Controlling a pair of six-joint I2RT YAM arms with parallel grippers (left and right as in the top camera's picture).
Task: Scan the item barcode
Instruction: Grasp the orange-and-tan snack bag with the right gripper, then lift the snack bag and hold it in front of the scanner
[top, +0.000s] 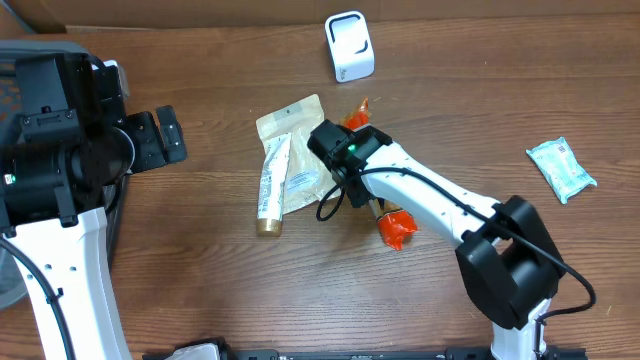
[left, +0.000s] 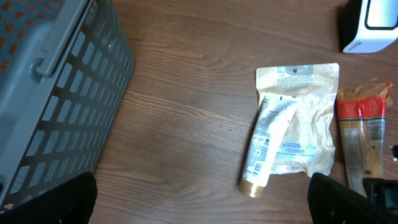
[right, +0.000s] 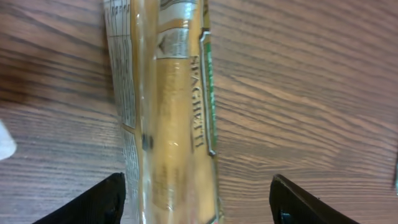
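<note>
Spaghetti packet (right: 168, 112): lies flat on the table (top: 200, 290), on the robot's side of the scanner (top: 349, 45), with 1 of its 2 orange ends pointing towards the scanner.

Right gripper (right: 197, 178): directly over the packet's mid-length. Jaws are spread and straddle its narrow width, gripping nothing. 1 finger sits close to the printed edge and the other stands clear.

Left gripper (left: 200, 180): spread wide and empty, well to the left of the scanner.

Handling, as judged: light load. It should be stiff along its length from the dry strands inside, but brittle if bent or squeezed hard. The glossy film looks slippery.

Recommended hold: across the narrow width near mid-length, with moderate pressure, so neither end droops on the way to the scanner.

Barcode: fine print is visible along 1 edge in the right wrist view, but it is too blurred to locate the code.
</note>
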